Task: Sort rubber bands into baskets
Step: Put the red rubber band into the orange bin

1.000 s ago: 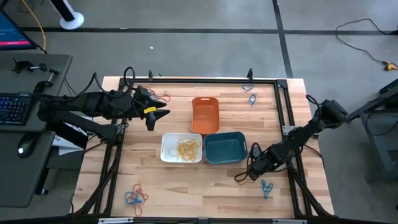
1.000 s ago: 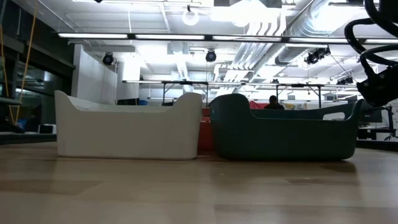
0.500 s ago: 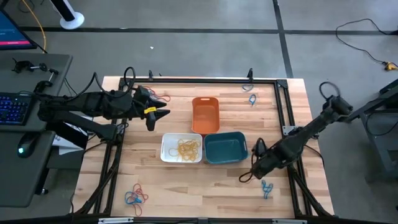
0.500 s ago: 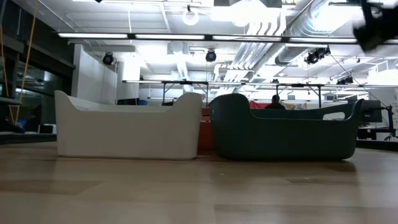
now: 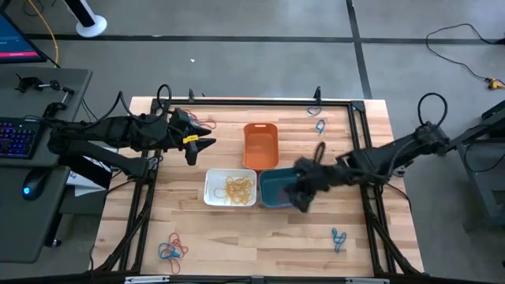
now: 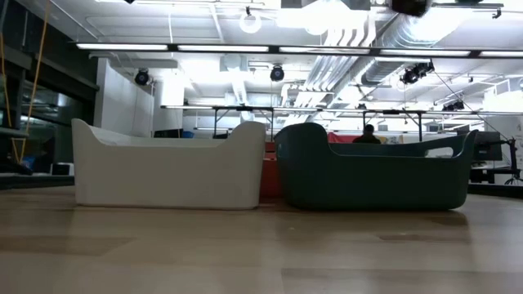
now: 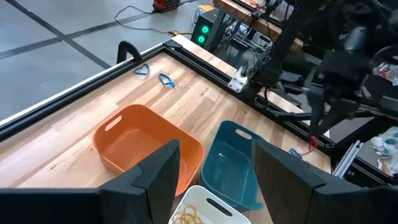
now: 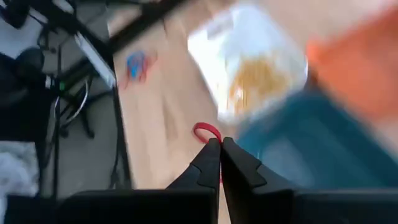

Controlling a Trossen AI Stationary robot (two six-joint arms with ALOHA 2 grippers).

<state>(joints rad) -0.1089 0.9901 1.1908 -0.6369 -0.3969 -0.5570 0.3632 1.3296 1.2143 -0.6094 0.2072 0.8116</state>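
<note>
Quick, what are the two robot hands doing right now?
Left gripper: open, holding nothing, beside the orange basket.
Right gripper: shut on a red rubber band, over the teal basket.

Orange basket (image 7: 146,144), teal basket (image 7: 233,168), blue rubber bands (image 7: 155,74)

grey concrete floor (image 5: 237,20) surrounds the wooden desk (image 5: 229,229). at nine o'clock a side table holds a keyboard (image 5: 16,134). long ceiling lights (image 6: 221,47) and white ducts (image 6: 368,33) run overhead.
</note>
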